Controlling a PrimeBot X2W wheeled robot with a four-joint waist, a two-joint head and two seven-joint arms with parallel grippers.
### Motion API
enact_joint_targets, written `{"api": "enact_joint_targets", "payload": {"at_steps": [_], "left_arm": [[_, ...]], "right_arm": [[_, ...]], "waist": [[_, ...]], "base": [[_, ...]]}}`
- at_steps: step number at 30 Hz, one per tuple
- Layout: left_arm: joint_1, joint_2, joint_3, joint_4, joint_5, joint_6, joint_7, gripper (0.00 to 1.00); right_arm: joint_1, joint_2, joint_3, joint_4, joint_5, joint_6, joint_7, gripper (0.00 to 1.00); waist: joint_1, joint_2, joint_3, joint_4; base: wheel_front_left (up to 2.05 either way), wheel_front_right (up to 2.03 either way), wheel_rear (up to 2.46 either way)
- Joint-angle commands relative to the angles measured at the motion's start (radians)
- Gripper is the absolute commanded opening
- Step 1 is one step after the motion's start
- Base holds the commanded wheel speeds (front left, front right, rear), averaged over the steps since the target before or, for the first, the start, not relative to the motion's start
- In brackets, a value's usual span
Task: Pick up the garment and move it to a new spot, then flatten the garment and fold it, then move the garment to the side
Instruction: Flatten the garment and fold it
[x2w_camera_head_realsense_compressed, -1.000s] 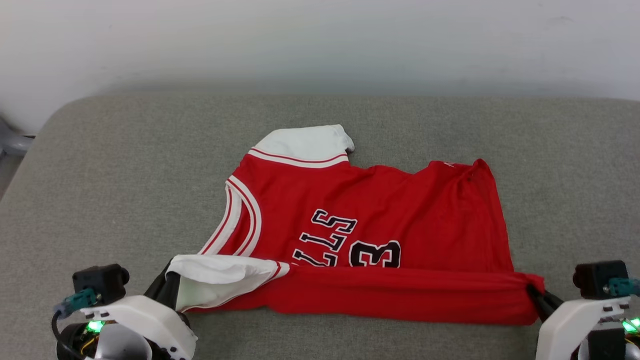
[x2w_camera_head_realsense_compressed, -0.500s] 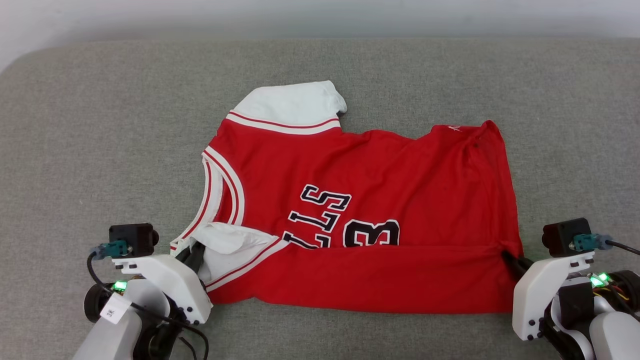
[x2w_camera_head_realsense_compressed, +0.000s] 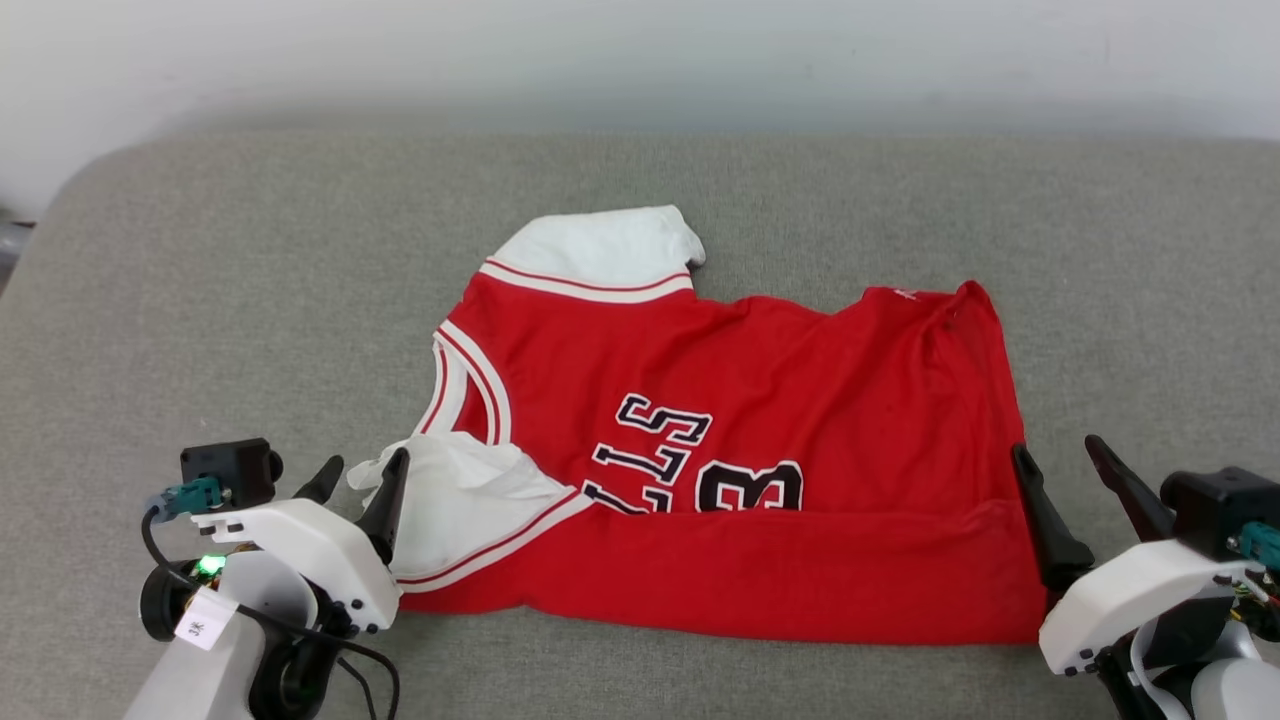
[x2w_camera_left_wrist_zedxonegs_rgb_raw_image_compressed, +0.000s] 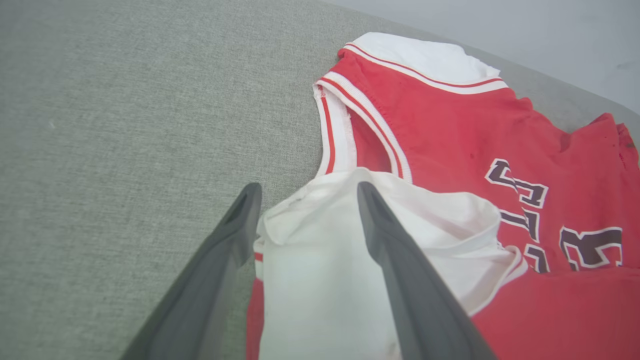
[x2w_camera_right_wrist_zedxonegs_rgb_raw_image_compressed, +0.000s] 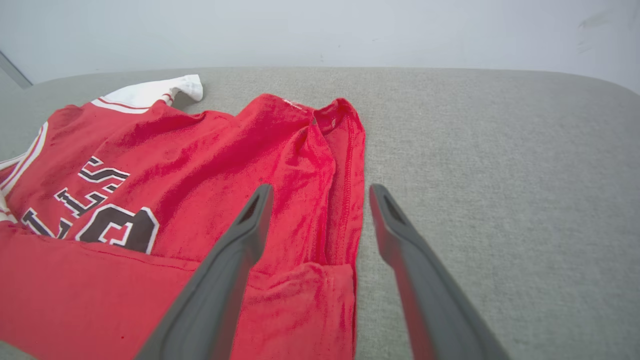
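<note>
Now that the left gripper (x2w_camera_head_realsense_compressed: 365, 460) and the right gripper (x2w_camera_head_realsense_compressed: 1055, 447) have let go and stand wide open, the red shirt (x2w_camera_head_realsense_compressed: 760, 400) lies by the front edge of the grey cushion (x2w_camera_head_realsense_compressed: 250, 280) with its near side folded over, so one fold looks done.

Same build both sides: left gripper (x2w_camera_head_realsense_compressed: 367, 460) and right gripper (x2w_camera_head_realsense_compressed: 1055, 446) each have two long, dark grey, tapered fingers (x2w_camera_left_wrist_zedxonegs_rgb_raw_image_compressed: 410, 280) on a white moulded housing (x2w_camera_head_realsense_compressed: 300, 560) with small black screws (x2w_camera_head_realsense_compressed: 350, 604). Black camera block (x2w_camera_head_realsense_compressed: 228, 470) on top, teal plug (x2w_camera_head_realsense_compressed: 190, 493), green LED (x2w_camera_head_realsense_compressed: 208, 566). Left wrist adds a looped black cable (x2w_camera_head_realsense_compressed: 370, 670) and a white paper label (x2w_camera_head_realsense_compressed: 198, 628).
</note>
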Motion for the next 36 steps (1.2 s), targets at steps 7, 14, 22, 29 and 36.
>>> {"api": "enact_joint_targets", "payload": {"at_steps": [7, 14, 22, 29, 36], "left_arm": [[0.039, 0.087, 0.014, -0.092, -0.033, 0.014, 0.139, 1.00], [0.062, 0.188, 0.015, -0.180, -0.141, 0.021, 0.429, 1.00], [0.107, 0.226, 0.017, -0.202, -0.234, 0.066, 0.617, 1.00], [0.097, 0.197, -0.018, -0.139, -0.251, 0.056, 0.658, 0.59], [0.092, 0.155, -0.060, -0.086, -0.262, 0.027, 0.675, 0.00]], "right_arm": [[0.082, 0.065, -0.047, -0.085, -0.041, -0.001, -0.057, 1.00], [0.118, 0.093, -0.059, -0.133, -0.053, -0.001, -0.047, 1.00], [0.095, 0.111, -0.058, -0.145, -0.051, -0.001, -0.050, 1.00], [0.077, 0.120, -0.069, -0.131, -0.040, -0.001, -0.045, 1.00], [0.068, 0.121, -0.098, -0.133, -0.025, -0.001, -0.007, 1.00]], "waist": [[-0.0001, 0.0000, -0.090, 0.000], [-0.0001, 0.0000, -0.091, -0.027], [-0.0001, 0.0000, -0.029, -0.078], [-0.0001, 0.0000, 0.014, -0.099], [-0.0001, 0.0000, 0.018, -0.094]], "base": [[0.00, 0.00, 0.00], [0.00, 0.00, 0.00], [0.00, 0.00, 0.00], [0.00, 0.00, 0.00], [0.00, 0.00, 0.00]]}}
